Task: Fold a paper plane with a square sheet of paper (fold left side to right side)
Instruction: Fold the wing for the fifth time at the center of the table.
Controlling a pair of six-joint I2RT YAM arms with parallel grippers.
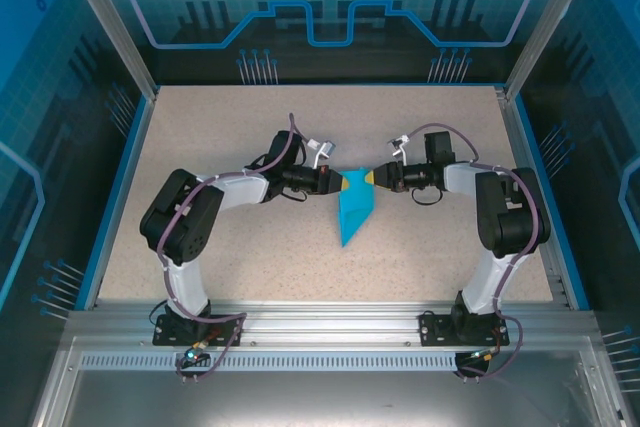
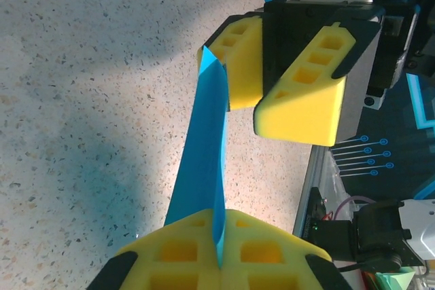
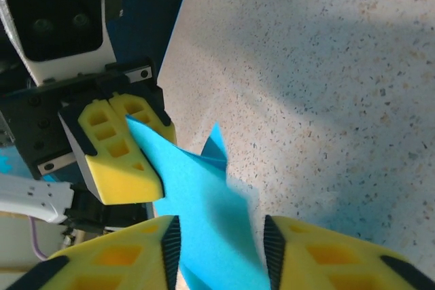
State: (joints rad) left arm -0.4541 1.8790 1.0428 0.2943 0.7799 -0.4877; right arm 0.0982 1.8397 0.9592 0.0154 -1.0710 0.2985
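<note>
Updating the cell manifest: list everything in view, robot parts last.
sheet of paper: one, teal-blue, folded to a point, table centre, between both grippers
table: one, speckled beige, under the arms
border strip: one, darker blue, around the table
frame rail: one, silver, near edge
panels: blue printed, back and sides
arms: two, black and white, bolted at near edge
left gripper: yellow pads, shut on the paper
right gripper: yellow pads, jaws apart around the paper
</note>
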